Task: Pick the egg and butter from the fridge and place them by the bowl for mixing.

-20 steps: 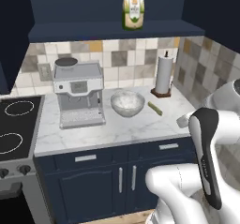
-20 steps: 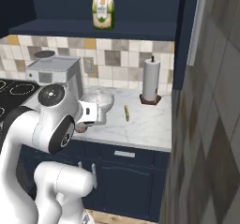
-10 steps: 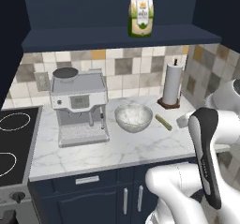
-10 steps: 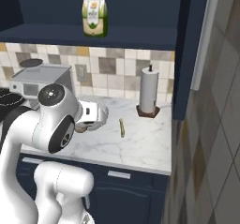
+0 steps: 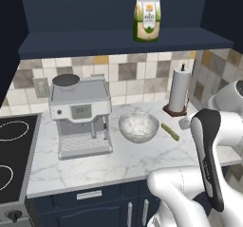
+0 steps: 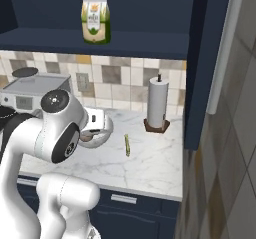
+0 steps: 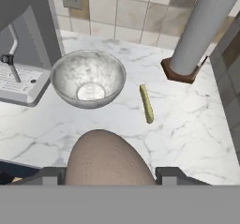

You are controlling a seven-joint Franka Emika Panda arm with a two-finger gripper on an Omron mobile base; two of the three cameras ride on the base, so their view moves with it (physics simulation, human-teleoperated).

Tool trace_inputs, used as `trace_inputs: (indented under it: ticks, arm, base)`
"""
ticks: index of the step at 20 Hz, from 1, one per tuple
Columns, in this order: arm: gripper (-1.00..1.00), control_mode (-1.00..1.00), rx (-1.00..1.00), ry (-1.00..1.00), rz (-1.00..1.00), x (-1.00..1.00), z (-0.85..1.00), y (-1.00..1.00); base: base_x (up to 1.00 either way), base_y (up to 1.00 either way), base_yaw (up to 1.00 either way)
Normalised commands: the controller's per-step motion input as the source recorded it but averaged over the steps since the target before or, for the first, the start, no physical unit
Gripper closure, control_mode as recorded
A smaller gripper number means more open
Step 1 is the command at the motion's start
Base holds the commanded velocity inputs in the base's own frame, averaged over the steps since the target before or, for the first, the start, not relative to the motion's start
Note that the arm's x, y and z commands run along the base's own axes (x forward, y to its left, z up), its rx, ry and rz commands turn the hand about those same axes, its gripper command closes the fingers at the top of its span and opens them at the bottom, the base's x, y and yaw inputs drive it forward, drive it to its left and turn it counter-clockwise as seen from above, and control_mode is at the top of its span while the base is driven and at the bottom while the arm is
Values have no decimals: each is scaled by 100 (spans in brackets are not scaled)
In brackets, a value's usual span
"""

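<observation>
counter (image 5: pixel 109 162): white marble, tiled wall behind | bowl (image 5: pixel 138 126): right of coffee machine (image 5: pixel 80 117) | butter (image 5: pixel 170 131): right of bowl | gripper (image 7: pixel 110 174): pinching egg (image 7: pixel 105 160)

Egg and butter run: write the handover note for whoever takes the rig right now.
Tool: shut on the egg, held above the counter's front edge.
Butter: lying flat on the counter, just right of the bowl, between it and the paper towel holder.
Bowl: beside the coffee machine.
Done: butter placed by the bowl; egg brought over from the fridge.
Left: set the egg down on the counter near the bowl, release, withdraw.
</observation>
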Motion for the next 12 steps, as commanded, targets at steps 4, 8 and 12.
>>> trace_inputs:
  ticks: [4,8,12]
  arm:
    - [100,100,0,0,0,0,0,0]
    - [100,100,0,0,0,0,0,0]
    - [100,-100,0,8,-10,25,-5,-9]
  base:
    - [0,0,0]
    - [0,0,0]
    - [3,-1,0]
